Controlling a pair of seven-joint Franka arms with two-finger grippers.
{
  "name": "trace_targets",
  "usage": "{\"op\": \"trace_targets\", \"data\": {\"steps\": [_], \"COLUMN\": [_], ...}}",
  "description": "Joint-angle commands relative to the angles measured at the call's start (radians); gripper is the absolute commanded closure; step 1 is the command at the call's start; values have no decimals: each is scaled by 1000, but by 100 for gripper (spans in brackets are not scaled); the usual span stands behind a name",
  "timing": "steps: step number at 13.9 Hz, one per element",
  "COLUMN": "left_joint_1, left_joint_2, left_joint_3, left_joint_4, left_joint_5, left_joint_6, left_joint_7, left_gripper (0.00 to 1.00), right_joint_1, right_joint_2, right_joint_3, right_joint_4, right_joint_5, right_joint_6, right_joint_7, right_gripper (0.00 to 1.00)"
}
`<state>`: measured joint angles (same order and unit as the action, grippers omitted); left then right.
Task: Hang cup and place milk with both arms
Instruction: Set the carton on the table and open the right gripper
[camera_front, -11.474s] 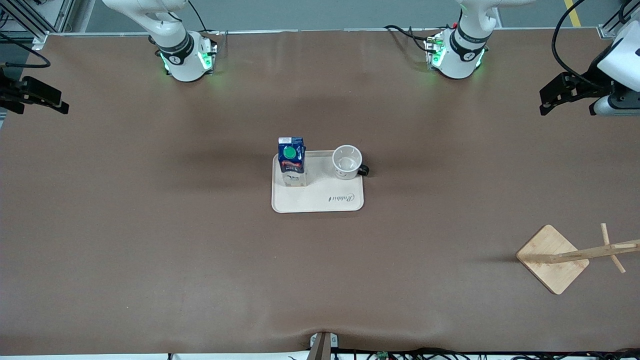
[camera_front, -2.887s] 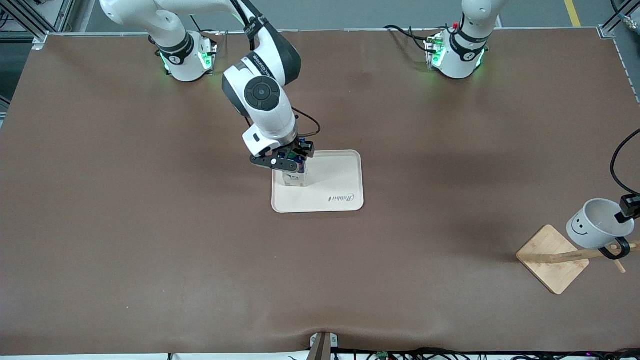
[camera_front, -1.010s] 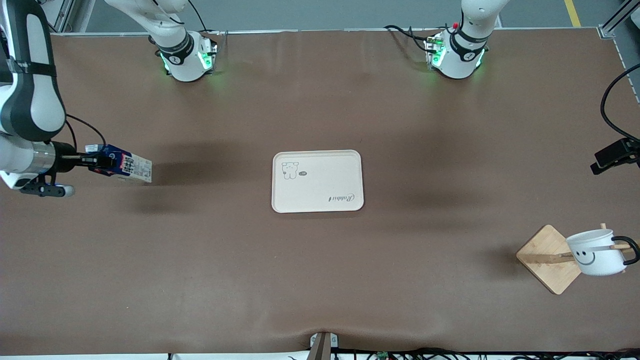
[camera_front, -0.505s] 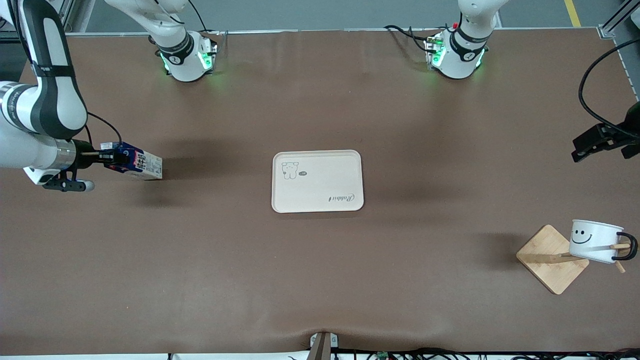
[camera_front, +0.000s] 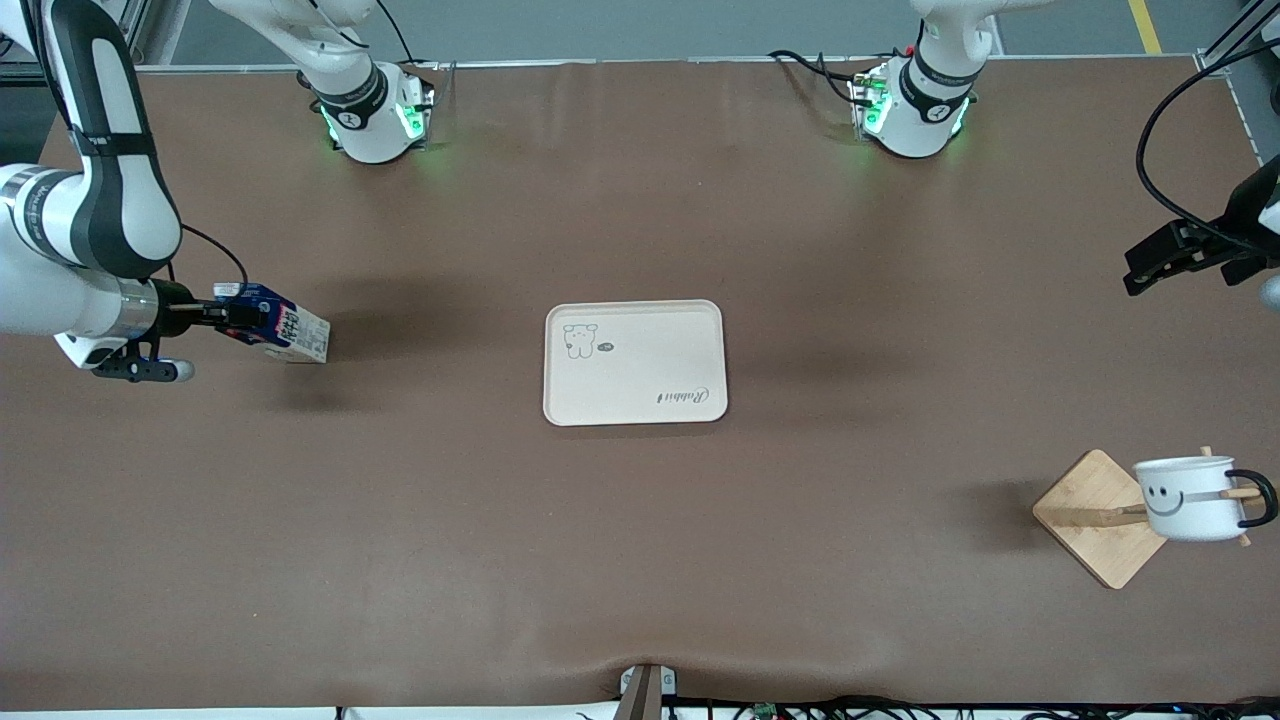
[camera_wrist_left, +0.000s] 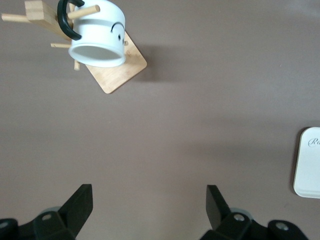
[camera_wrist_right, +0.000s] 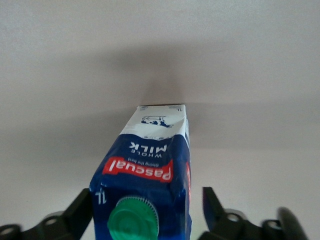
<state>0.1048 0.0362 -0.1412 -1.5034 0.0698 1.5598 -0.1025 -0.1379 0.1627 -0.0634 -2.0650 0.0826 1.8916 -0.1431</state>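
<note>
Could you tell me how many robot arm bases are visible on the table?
2, both at the table edge farthest from the front camera: the right arm's base toward that arm's end, the left arm's base toward the other. Nothing seems hidden.

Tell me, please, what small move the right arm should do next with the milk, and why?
Probably back the open fingers away from it. The right gripper has let go of the milk on the table toward the right arm's end. The cup already hangs on the rack; the left gripper is open.
</note>
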Motion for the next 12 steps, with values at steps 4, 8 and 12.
{"op": "trace_targets", "data": {"steps": [4, 8, 12], "left_joint_1": [-63, -63, -62], "left_joint_2": [-104, -101, -104], "left_joint_3": [54, 48, 17], "left_joint_4": [-115, -103, -103], "left_joint_5": [-51, -70, -53], "left_joint_6": [-1, -35, -46], "left_joint_7": [11, 7, -6], "left_gripper": [0, 0, 0], "right_joint_1": [-3, 33, 129], "right_joint_2": [-28, -20, 1], "right_joint_3": [10, 14, 16], "right_joint_4": [84, 320, 601], "right_joint_5": [9, 23, 40], "right_joint_6": [-91, -242, -294], "right_joint_7": [-3, -9, -19], "right_gripper": [0, 0, 0]}}
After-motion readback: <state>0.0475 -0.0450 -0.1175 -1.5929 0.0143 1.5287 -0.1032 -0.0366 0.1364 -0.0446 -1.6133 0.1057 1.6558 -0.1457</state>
